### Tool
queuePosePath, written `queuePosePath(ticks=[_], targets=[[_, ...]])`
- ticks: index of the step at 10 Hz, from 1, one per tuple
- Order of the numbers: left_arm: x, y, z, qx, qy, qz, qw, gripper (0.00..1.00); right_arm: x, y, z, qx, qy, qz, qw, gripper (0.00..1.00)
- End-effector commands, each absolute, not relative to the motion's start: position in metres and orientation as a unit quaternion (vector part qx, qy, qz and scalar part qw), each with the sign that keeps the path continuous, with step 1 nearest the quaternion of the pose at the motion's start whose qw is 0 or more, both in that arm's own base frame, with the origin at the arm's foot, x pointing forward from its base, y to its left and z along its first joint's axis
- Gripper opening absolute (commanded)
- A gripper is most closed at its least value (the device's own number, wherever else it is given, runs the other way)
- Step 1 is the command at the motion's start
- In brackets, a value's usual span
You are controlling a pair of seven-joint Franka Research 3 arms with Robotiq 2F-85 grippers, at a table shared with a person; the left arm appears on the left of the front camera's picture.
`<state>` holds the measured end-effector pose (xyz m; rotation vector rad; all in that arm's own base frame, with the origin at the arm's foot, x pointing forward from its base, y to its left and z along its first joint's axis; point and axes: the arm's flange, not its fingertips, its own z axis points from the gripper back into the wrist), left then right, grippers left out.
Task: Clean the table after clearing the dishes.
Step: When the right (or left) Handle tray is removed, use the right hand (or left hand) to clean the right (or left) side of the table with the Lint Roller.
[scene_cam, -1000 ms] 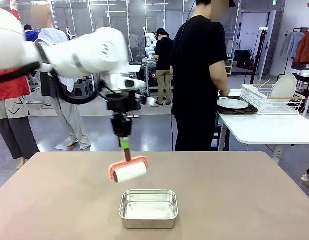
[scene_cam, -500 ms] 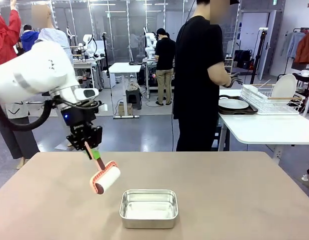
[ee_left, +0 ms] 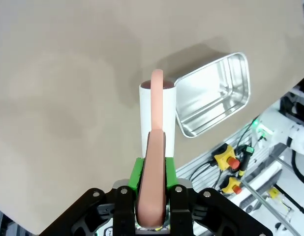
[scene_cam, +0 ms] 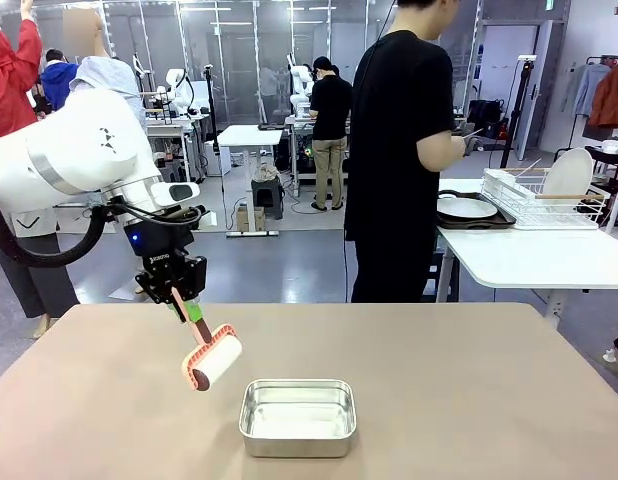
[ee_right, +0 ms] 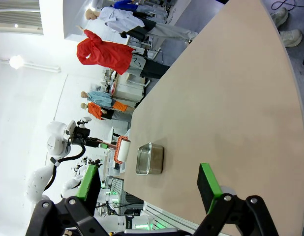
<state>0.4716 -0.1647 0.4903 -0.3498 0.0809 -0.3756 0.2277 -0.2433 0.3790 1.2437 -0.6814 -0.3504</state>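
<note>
A wide beige-brown surface fills the near part of the front view. Near its front edge, about the middle, sits a shallow, shiny steel pan, rectangular with rounded corners.

Just to the left of the pan, a lint roller hangs in the air above the surface. It has a white roll, a salmon-pink frame and a pink handle that slants up and to the left. The left tool is clenched on that handle, its green pads pressed against both sides. The white left arm reaches in from the left side of the picture.

In the left wrist view, the handle runs up between the green pads, with the white roll beyond it and the pan to its right on the surface.

In the right wrist view, the right tool is released, with its two green-padded fingers spread wide over the surface, well apart from the pan and roller.

Beyond the far edge stands a person in black, turned toward a smaller white side table at the right. On it a white plate lies on a dark tray, beside a wire rack holding another white plate upright.
</note>
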Motion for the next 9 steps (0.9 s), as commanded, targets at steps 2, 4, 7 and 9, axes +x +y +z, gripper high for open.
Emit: queuePosePath(ticks=[2,4,7,9], targets=[[0.485,-0.160,0.484,-0.205,0.020,-0.149,0.967,0.21,0.227,-0.239,0.380,0.570,-0.318,-0.155,0.742,1.00],[0.485,-0.155,0.471,-0.194,-0.007,-0.107,0.975,0.21,0.227,-0.239,0.380,0.570,-0.318,-0.155,0.742,1.00],[0.498,-0.156,0.444,-0.212,-0.025,-0.045,0.976,0.21,0.227,-0.239,0.380,0.570,-0.318,-0.155,0.742,1.00],[0.500,-0.155,0.425,-0.213,-0.054,-0.024,0.975,0.21,0.227,-0.239,0.380,0.570,-0.318,-0.155,0.742,1.00]])
